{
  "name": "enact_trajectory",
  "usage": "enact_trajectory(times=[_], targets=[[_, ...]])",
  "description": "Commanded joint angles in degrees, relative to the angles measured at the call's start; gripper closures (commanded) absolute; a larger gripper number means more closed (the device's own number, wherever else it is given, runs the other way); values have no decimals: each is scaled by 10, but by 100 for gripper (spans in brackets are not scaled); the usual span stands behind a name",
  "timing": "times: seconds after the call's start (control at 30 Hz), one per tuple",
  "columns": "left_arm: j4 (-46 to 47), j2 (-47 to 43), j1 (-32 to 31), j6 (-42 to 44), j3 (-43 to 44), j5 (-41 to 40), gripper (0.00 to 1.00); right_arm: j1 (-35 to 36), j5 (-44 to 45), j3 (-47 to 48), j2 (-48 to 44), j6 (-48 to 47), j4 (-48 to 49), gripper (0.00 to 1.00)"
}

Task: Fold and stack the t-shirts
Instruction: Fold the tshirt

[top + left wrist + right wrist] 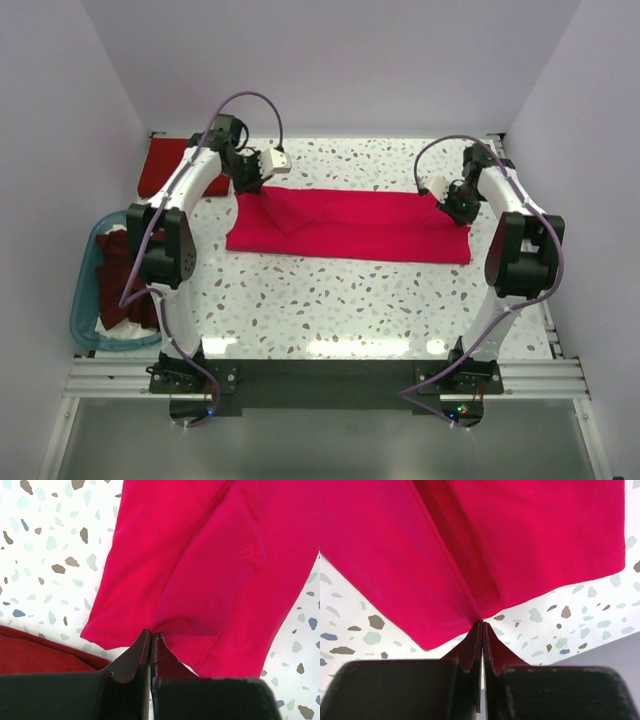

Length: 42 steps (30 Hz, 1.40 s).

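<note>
Item one, crimson t-shirt (350,225): I see it lying across the far half of the speckled table (340,300) as a long band folded lengthwise. It runs left to right between the two arms, with a raised diagonal crease near its left end. Item two, left gripper (151,636): jaws pressed together with a pinch of the crimson t-shirt's left end between the tips. In my left wrist view the cloth gathers into wrinkles that run straight into the pinch. Item three, right gripper (482,625): jaws likewise closed tight, holding the shirt's right end. A fold line and the lower edge converge at the tips, and the cloth fans away from them. Item four, dark red t-shirt (165,165): folded flat at the far left corner of the table, behind the left arm. It is just beside the crimson one's left end, and I cannot tell whether they touch. Item five, maroon t-shirts (118,270): crumpled in a heap inside the blue tub (85,315), which sits at the table's left edge, partly hidden by the left arm. I cannot count how many.
</note>
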Motion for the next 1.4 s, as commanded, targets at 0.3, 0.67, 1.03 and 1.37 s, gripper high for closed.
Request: enact_trajectory(times=[0.3, 0.67, 1.03, 1.37], targets=[[55, 27, 6, -25, 27, -6, 100, -5, 5, 30, 40, 2, 40, 100], [60, 53, 6, -29, 41, -11, 100, -4, 8, 33, 48, 5, 47, 100], [77, 89, 7, -76, 69, -41, 91, -3, 19, 49, 61, 37, 64, 92], [103, -5, 78, -287, 40, -36, 48, -7, 14, 150, 15, 174, -34, 52]])
